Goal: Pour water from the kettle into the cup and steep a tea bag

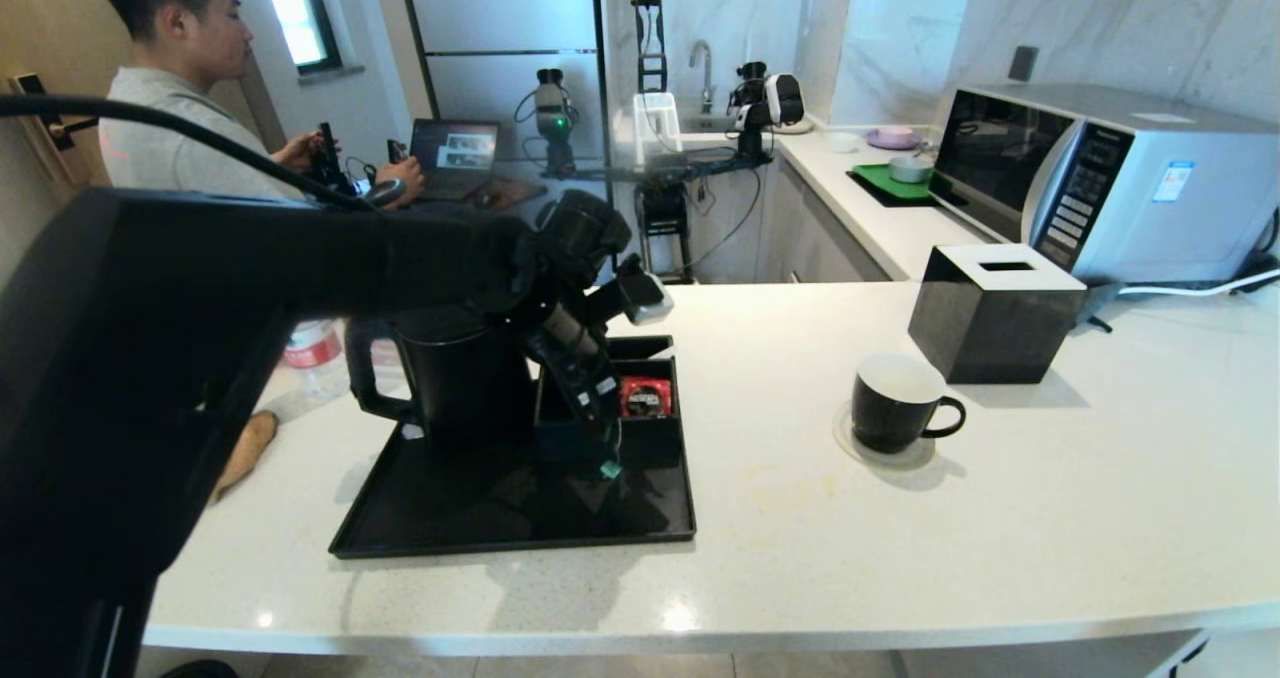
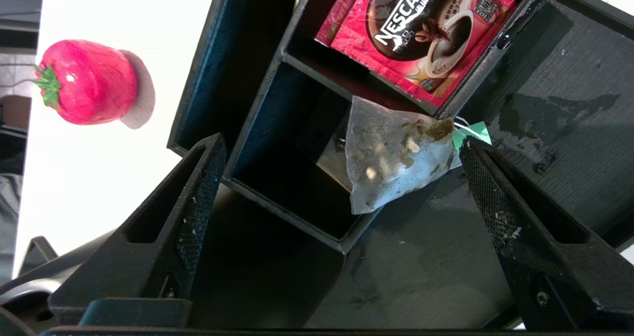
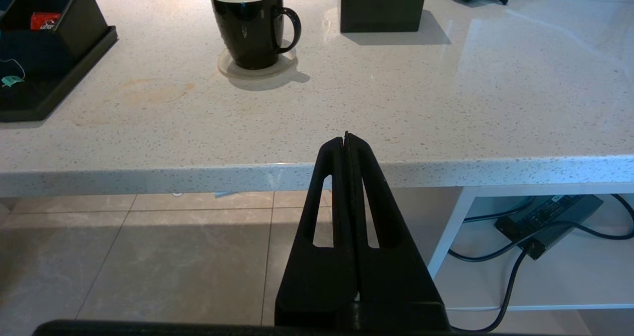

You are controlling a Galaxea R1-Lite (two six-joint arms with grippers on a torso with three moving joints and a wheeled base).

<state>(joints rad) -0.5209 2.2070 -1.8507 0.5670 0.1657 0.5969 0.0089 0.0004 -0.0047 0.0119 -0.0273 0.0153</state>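
Left gripper (image 2: 342, 162) is wide open, hanging over the black organiser (image 2: 277, 128) on the tray (image 1: 450, 518), with its fingers (image 2: 198, 187) spread to either side of the tea bag (image 2: 396, 162) and touching nothing. That bag is a greyish see-through pouch leaning on the near corner of the organiser, half over the edge of one compartment, with its teal tag (image 2: 470, 134) lying just beside it on the tray floor. Next compartment over has a red Nescafe sachet (image 2: 421, 33) in it. From the head camera the left arm reaches across in front of the kettle (image 1: 450, 368), which stands upright on the tray right beside the organiser, handle pointing out toward the robot's left. Off the far side of the tray there's a strawberry (image 2: 86, 81) sitting on the white counter (image 1: 900, 538). Cup (image 1: 895, 403) sits upright on a clear coaster (image 1: 860, 453), well apart from the tray on the robot's right, handle turned away from the tray, with a tissue box (image 1: 995, 308) just behind it. Right gripper (image 3: 346, 142) is clamped shut on nothing, parked in front of the counter edge.
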